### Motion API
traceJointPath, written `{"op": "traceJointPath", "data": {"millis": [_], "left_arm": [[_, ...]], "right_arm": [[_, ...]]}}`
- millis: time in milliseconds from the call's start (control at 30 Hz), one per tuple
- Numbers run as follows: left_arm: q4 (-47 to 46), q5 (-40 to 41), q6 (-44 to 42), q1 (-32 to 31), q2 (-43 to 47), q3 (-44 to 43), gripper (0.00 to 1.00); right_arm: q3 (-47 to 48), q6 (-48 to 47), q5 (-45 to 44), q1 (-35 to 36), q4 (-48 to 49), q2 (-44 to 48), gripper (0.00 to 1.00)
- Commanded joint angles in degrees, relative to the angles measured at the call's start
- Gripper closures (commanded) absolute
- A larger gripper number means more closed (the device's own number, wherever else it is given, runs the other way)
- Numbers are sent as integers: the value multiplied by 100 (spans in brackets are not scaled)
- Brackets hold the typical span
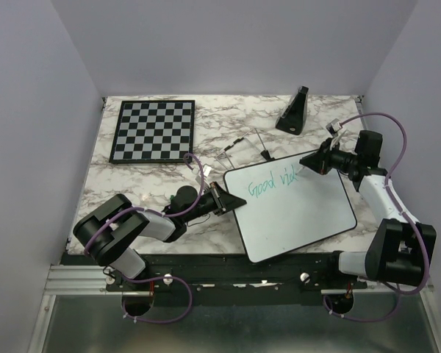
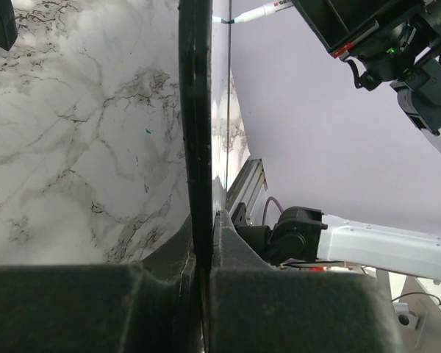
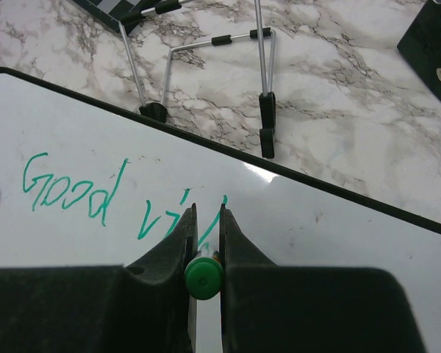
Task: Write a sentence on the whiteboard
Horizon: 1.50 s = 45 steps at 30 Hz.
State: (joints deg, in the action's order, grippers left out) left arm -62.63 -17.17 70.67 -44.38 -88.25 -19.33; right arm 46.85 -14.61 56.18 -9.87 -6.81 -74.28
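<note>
R gripper [image 3: 207, 217] pinches green marker [image 3: 203, 278], L gripper [image 2: 203, 228] clamps whiteboard [image 1: 301, 213] left edge; if clamp slips under pen pressure, board shifts & sentence [image 3: 66, 184] goes crooked.

You have one readable text: green-teal handwritten marker words [image 3: 72, 184] on the large white rectangular whiteboard with a thin black rim [image 1: 301, 220]. They read "Good", then "vi". The strokes after that look like a "d" from above.
</note>
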Motion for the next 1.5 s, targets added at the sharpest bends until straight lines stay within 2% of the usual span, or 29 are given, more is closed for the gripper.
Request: {"op": "traceJointPath", "data": {"millis": [0,367,767,1133,1300,1467], "left_arm": [[-100,-138,-414,-97,53,-62,100],[-109,-129,-414,-97,53,-44,100],[-135,-155,-405,-106,1,-79,100],[-74,-147,-423,-115,9,-97,100],[-56,-155,-432,-115,18,-106,100],[-21,-164,-449,-115,71,-97,100]], "right_arm": [[193,20,-116,-41,5,-183,99],[210,28,-854,-33,-14,-104,99],[246,310,-486,20,400,-174,99],[237,-191,-20,64,-312,-192,99],[123,-534,-134,64,-663,-43,99],[122,-473,-599,20,-699,89,99]]}}
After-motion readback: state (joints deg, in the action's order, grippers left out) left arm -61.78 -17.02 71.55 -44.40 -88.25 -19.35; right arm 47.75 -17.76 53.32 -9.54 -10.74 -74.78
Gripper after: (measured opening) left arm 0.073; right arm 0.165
